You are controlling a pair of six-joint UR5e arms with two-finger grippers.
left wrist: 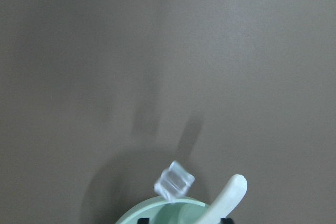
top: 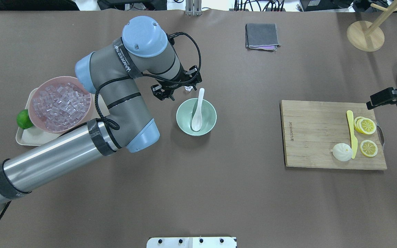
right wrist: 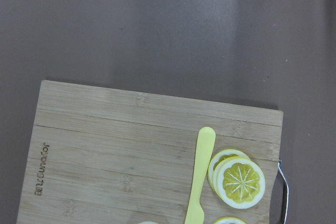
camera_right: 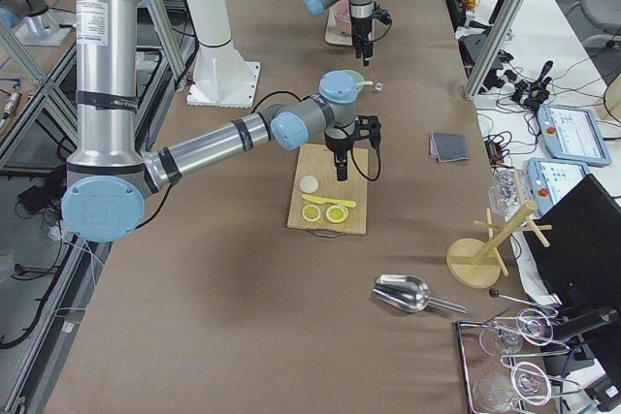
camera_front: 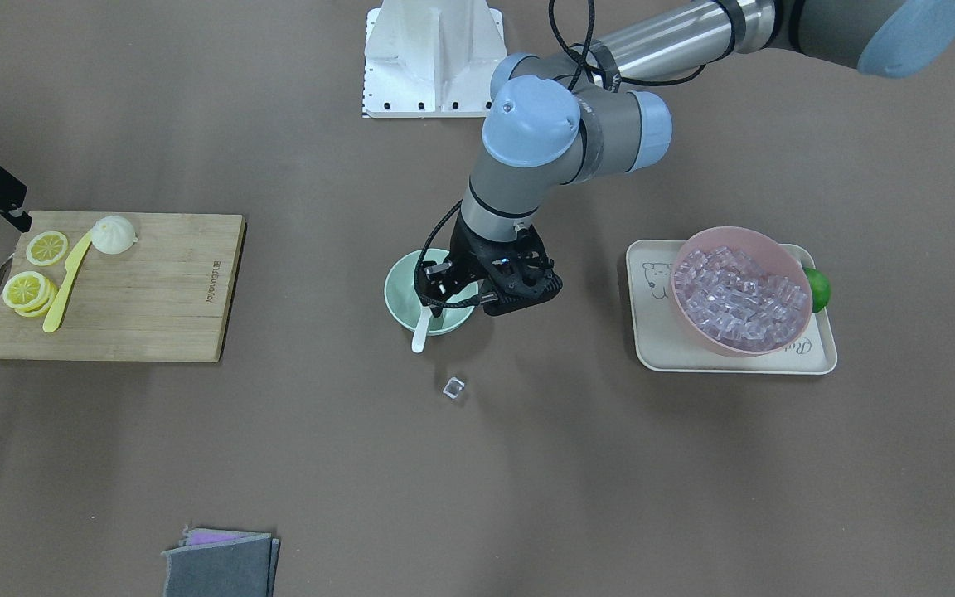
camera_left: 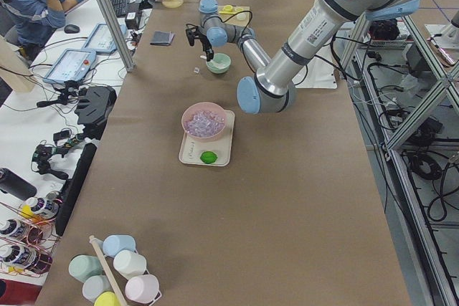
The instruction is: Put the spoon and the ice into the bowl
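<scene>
The white spoon (top: 197, 110) lies in the mint-green bowl (top: 184, 125), scoop down inside, with its handle over the far rim. It also shows in the front view (camera_front: 421, 332) and the left wrist view (left wrist: 226, 195). One ice cube (camera_front: 454, 387) lies on the table just beyond the bowl (camera_front: 399, 290); the left wrist view shows the cube (left wrist: 174, 180) at the rim (left wrist: 157, 211). My left gripper (top: 177, 90) hovers open and empty beside the bowl's far side, near the cube. My right gripper (top: 374, 101) looks open and empty at the cutting board's far corner.
A pink bowl (camera_front: 718, 344) full of ice cubes sits on a cream tray (camera_front: 652, 332) with a lime (camera_front: 817, 288). A cutting board (camera_front: 154, 290) holds a yellow knife (camera_front: 67, 278), lemon slices and a bun. A grey cloth (camera_front: 220, 564) lies at the far edge.
</scene>
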